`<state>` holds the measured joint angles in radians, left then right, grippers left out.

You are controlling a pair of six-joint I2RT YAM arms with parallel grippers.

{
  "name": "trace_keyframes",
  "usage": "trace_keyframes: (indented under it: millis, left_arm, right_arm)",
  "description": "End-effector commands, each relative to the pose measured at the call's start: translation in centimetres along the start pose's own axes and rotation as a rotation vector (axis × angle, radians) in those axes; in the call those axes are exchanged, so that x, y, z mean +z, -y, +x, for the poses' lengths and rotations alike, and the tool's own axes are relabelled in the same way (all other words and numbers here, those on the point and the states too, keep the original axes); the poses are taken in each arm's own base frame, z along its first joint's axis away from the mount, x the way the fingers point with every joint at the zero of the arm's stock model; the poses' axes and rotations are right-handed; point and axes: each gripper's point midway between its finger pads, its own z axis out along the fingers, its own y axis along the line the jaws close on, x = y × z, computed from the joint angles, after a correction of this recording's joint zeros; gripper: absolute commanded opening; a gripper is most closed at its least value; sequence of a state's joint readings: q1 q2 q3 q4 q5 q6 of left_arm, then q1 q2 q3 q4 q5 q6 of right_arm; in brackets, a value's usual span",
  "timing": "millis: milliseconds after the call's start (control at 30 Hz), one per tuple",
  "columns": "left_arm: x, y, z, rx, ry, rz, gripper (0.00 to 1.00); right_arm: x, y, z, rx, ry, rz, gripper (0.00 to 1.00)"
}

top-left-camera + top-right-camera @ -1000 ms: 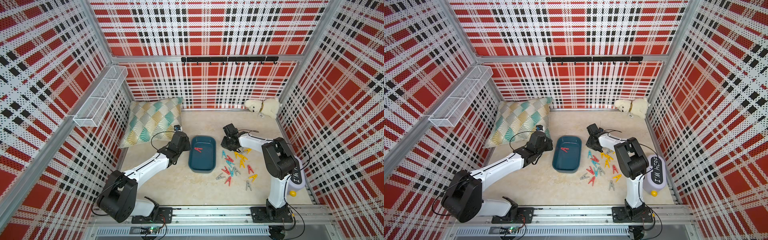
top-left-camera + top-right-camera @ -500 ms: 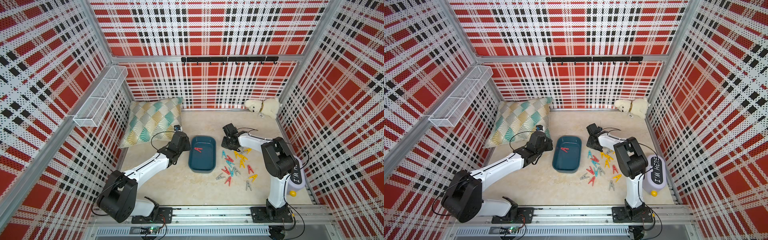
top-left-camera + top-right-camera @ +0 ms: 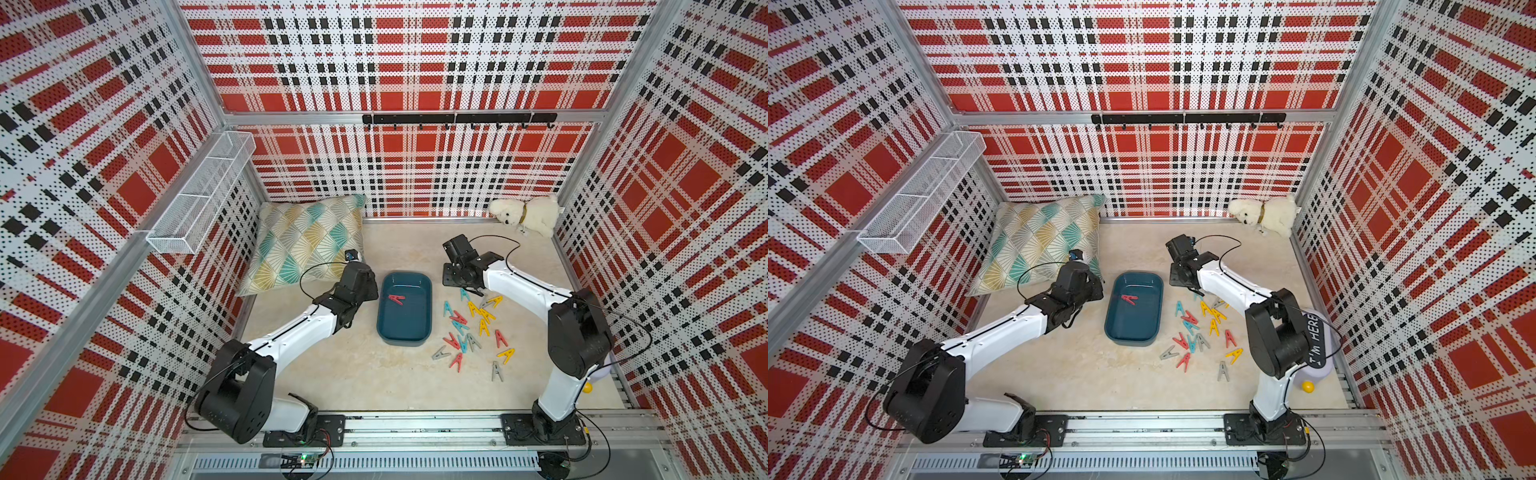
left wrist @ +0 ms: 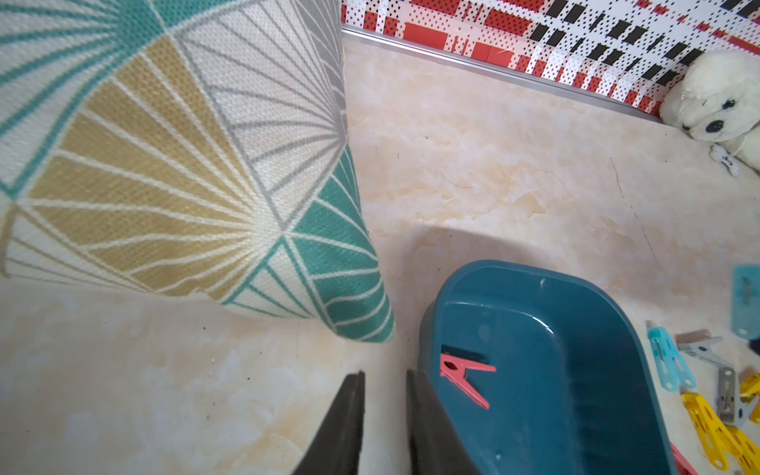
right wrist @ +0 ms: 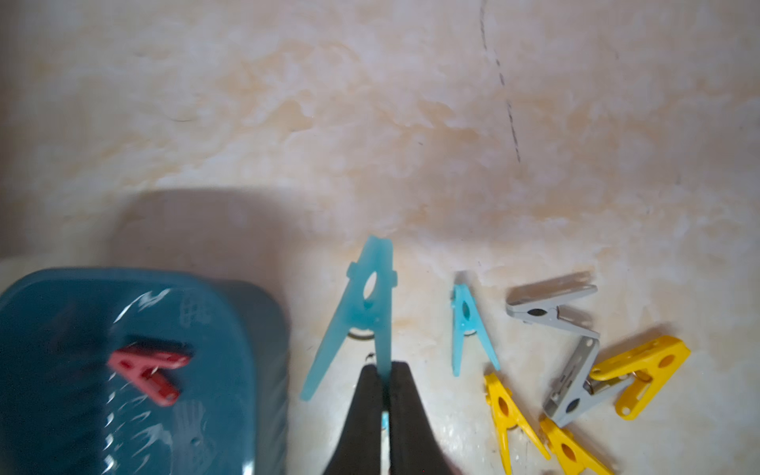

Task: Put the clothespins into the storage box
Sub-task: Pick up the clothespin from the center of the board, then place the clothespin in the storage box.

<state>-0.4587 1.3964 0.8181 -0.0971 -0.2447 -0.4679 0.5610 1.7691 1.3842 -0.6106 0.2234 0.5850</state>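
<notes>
Clothespins (image 3: 472, 308), mixed red, yellow, light blue and grey: most lie scattered on the floor just right of the teal storage box (image 3: 409, 320); one red clothespin (image 3: 396, 299) lies inside. Right gripper (image 5: 384, 382): jaws pinched nearly together on one thin leg of a light-blue clothespin (image 5: 362, 312), likely so the rest juts clear for dropping; arm stretched low, wrist tipped down near the box's far corner. Left gripper (image 4: 384, 378): jaws a narrow gap apart, empty, beside the box's left wall, apparently waiting; arm extended low.
</notes>
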Motion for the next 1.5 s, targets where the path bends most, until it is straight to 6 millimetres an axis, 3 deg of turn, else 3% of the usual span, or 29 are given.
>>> trace_keyframes:
  millis: [0, 133, 267, 533, 867, 1467]
  left_arm:
    - [0.1, 0.0, -1.1, -0.008, 0.024, -0.006, 0.25]
    - [0.3, 0.1, -1.3, -0.01, 0.024, -0.005, 0.25]
    - [0.5, 0.5, -1.3, -0.015, 0.019, 0.004, 0.24]
    - [-0.2, 0.6, -1.8, -0.011, 0.038, -0.003, 0.25]
    - [-0.8, -0.3, -2.4, -0.028, 0.055, -0.022, 0.25]
    - [-1.7, -1.4, -3.4, -0.061, 0.087, -0.025, 0.26]
  right_arm:
    - [-2.7, -2.0, 0.0, -0.121, 0.024, -0.037, 0.04]
    - [-4.2, -7.2, 1.4, -0.242, 0.024, -0.166, 0.04]
    - [-2.6, -10.5, 3.0, -0.318, -0.033, -0.189, 0.05]
    - [1.6, -11.1, 5.1, -0.363, -0.136, -0.142, 0.05]
    - [4.4, -10.9, 6.7, -0.369, -0.211, -0.099, 0.06]
    - [7.9, -9.3, 7.2, -0.381, -0.253, 0.043, 0.07]
